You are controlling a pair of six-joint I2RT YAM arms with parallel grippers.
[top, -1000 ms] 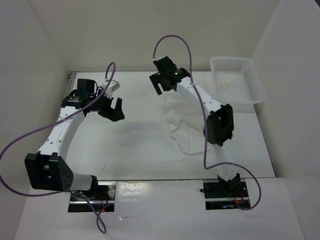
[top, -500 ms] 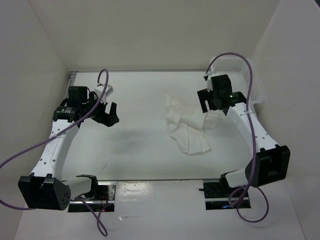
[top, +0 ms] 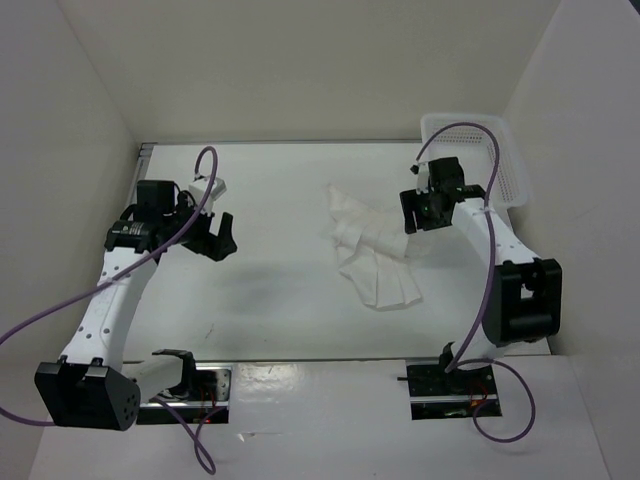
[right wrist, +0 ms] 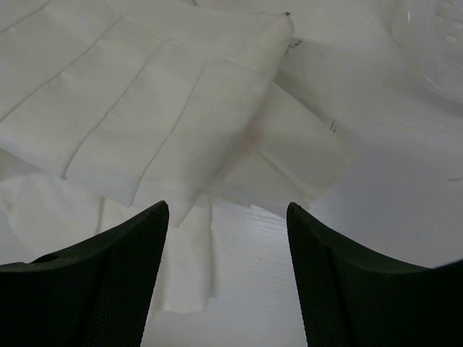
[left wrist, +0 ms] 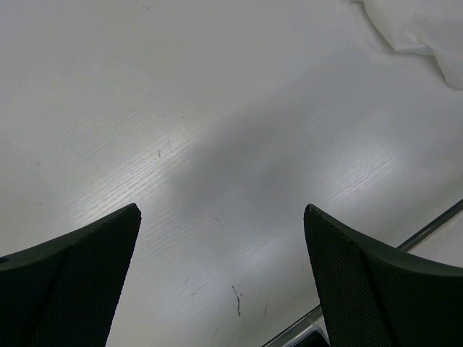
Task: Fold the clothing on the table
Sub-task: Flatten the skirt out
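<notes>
**Limp white garment under my right gripper**

The counter [top: 250, 300] carries the clothing [top: 372, 250], a crumpled heap directly beneath and ahead of my right gripper [right wrist: 228, 210], whose jaws stand apart above a layered edge, holding nothing. The fabric looks thin, light and floppy. I'd pinch a ribbed hem corner, since loose folds would likely slip. My left gripper [left wrist: 221, 210] hangs spread wide, well apart from the cloth.

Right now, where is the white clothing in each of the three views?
Top external: clothing right of centre, crumpled on the table.
Left wrist: only a corner of it, top right.
Right wrist: it fills the upper left and centre.
Shared landmark: the white table beneath it.
</notes>
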